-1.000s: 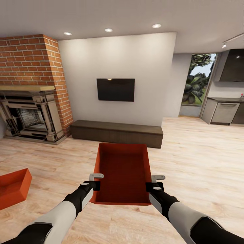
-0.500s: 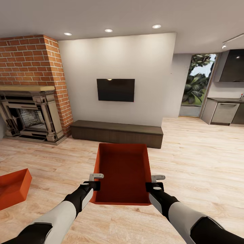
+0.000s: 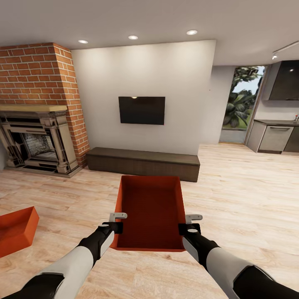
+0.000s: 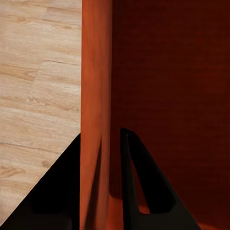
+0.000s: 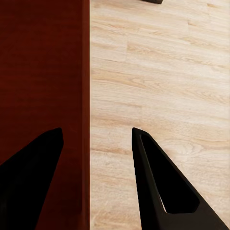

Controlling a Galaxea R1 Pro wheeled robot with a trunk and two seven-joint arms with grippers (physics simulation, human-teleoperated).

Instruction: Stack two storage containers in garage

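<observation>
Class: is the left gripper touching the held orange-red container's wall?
Touching. Left wrist view: left gripper outer finger is against the orange-red container wall, gap only at the inner finger.

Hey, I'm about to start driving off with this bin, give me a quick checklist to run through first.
1. Left gripper clamped on the held container: not ok, the inner finger stands apart from the wall.
2. Right gripper clamped: not ok, the wall sits between the fingers, but the outer finger stands apart from it.
3. Held container level: ok, as seen in the head view.
4. Held container off the wood floor: ok, as seen in the head view.
5. Second container located: ok, on the wood floor to the robot's left.
</observation>
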